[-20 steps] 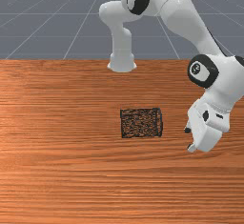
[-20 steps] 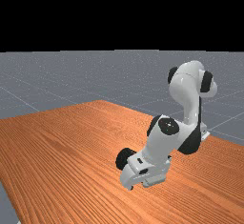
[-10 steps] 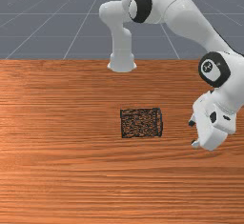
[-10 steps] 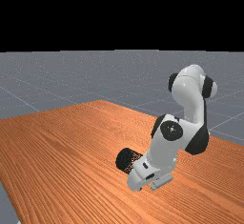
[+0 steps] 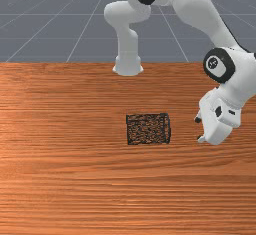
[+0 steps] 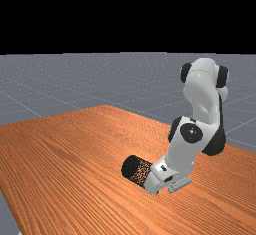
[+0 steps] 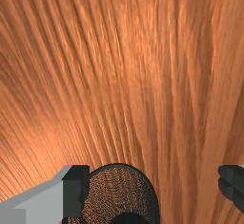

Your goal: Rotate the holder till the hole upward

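One holder (image 5: 148,129) unturned, gripper (image 5: 198,129) realigned

Within the last half second the gripper had shifted up and slightly left in the front view, coming roughly level with the holder. Its fingers stood apart, grasping nothing. The black wire-mesh cylinder lay unmoved on its side, mid-frame, on the streaked wooden table (image 5: 60,179). Alignment appeared improved; the rotation, I judged, remained entirely undone.

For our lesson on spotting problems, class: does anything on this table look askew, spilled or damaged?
Yes: the black mesh holder lies on its side on the table, near the open gripper, where such a holder would normally stand with its hole up. I see no spill or damage.
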You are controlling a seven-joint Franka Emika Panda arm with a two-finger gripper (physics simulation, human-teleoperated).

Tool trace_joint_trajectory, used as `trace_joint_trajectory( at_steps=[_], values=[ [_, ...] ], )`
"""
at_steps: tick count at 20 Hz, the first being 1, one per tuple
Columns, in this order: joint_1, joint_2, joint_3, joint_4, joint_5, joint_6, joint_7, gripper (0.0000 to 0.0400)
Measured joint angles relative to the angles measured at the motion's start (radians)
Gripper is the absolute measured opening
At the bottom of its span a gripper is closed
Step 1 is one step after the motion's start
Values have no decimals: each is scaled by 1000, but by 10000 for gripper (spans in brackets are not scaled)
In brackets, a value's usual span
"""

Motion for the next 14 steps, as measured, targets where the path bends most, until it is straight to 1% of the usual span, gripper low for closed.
trace_joint_trajectory(
  at_steps=[1, 4, 9, 11, 14],
  values=[
    [8, -3, -6, -6, -9, -8, 10, 400],
    [2, -28, -13, -53, -21, 15, 1, 400],
    [-19, -62, -37, -122, -47, 46, -14, 400],
    [-36, -79, -32, -153, -37, 75, -29, 400],
    [-45, -92, -37, -178, -43, 91, -38, 400]
  ],
)
